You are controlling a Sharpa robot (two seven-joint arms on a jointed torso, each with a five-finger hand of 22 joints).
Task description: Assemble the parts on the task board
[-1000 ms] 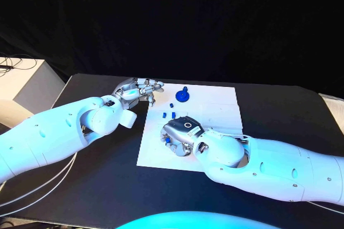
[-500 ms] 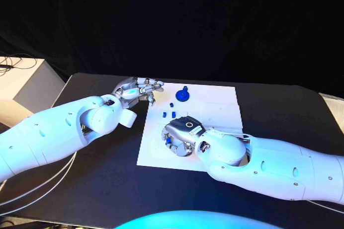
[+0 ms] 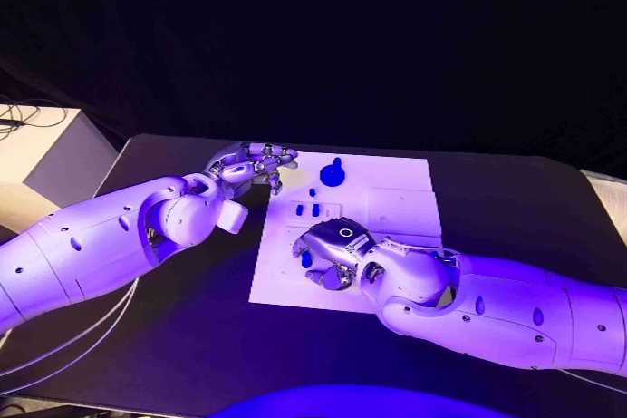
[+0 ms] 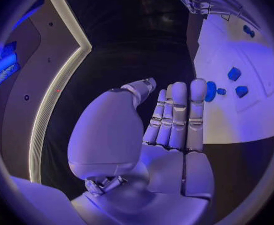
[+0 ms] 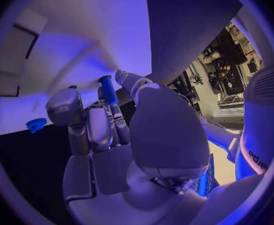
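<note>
The left hand hovers at the far left corner of the white board, which lies in the middle of the black bench; in the left wrist view its fingers stand straight and side by side with nothing between them and the thumb, so it is wide and holds no part; just beside that hand, near the far edge of the board, sits a round blue part; a little nearer the robot, along the board's left side, three small blue pieces lie close together but apart from the round one; further right and nearer the front edge, the right hand rests low over the board; a blue peg shows at its fingers on the head view, and the right wrist view shows the fingers curled round this slim blue peg, which stands up between thumb and fingers; that hand is part open around the peg; in the same wrist view a small blue toothed wheel lies at the edge of the board.
</note>
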